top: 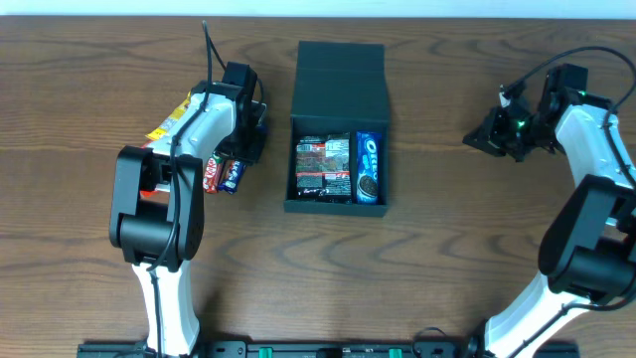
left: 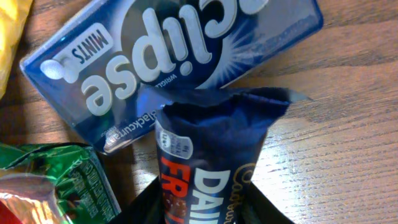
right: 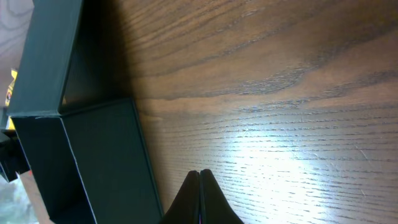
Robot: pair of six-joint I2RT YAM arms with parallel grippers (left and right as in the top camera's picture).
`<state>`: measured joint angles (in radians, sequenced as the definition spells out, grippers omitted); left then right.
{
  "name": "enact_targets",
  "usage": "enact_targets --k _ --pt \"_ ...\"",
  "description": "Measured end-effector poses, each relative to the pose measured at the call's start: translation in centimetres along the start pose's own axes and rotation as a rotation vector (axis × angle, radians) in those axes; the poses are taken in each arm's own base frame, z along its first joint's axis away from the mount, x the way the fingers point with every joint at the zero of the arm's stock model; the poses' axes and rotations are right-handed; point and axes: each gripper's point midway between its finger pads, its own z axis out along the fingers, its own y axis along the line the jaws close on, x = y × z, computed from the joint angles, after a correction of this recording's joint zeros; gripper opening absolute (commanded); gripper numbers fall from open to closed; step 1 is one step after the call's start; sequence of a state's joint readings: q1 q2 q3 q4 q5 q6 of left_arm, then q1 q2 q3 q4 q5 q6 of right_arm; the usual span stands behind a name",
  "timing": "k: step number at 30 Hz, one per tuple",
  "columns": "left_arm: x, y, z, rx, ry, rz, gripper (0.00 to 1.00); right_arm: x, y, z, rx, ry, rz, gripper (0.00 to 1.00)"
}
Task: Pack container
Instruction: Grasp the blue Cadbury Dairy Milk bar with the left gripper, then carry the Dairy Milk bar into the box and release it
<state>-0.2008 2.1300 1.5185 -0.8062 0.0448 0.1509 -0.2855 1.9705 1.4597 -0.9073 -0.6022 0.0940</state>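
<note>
Clamping a Dairy Milk bar (left: 211, 143), the left tool (left: 202, 194) hangs by the container (top: 341, 80); right tool (right: 200, 186) together.

One dark square cardboard box (top: 340, 75). In it, one black-and-red snack packet (top: 323, 165) and one blue Oreo packet (top: 369, 169). One blue mints tin (left: 174, 56). One dark blue chocolate bar (left: 211, 155).

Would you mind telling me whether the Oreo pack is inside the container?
Yes, the Oreo pack lies inside the open container beside a dark packet.
</note>
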Motion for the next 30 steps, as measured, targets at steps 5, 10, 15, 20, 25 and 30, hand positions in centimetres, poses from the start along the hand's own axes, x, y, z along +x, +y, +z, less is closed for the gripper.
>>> enact_targets --k 5,10,15,20,25,30 --pt "0.0 0.0 0.0 0.000 0.000 -0.021 0.28 0.0 0.0 0.0 0.000 0.000 0.001 0.02" --pt "0.5 -0.1 -0.1 0.005 0.021 -0.048 0.23 0.0 0.0 0.0 0.000 0.000 0.001 0.02" --pt "-0.4 -0.3 -1.8 0.009 0.014 -0.056 0.21 0.0 0.0 0.0 0.000 0.001 0.001 0.02" --pt "-3.8 -1.5 -5.3 0.008 -0.081 -0.035 0.21 0.0 0.0 0.0 0.000 0.000 0.001 0.01" --pt "-7.3 -5.1 -10.2 0.025 -0.231 -0.006 0.18 0.0 0.0 0.0 0.000 0.000 0.001 0.01" --pt "-8.3 -11.9 -13.2 0.113 -0.307 -0.016 0.18 0.0 0.0 0.0 0.000 0.000 0.001 0.01"
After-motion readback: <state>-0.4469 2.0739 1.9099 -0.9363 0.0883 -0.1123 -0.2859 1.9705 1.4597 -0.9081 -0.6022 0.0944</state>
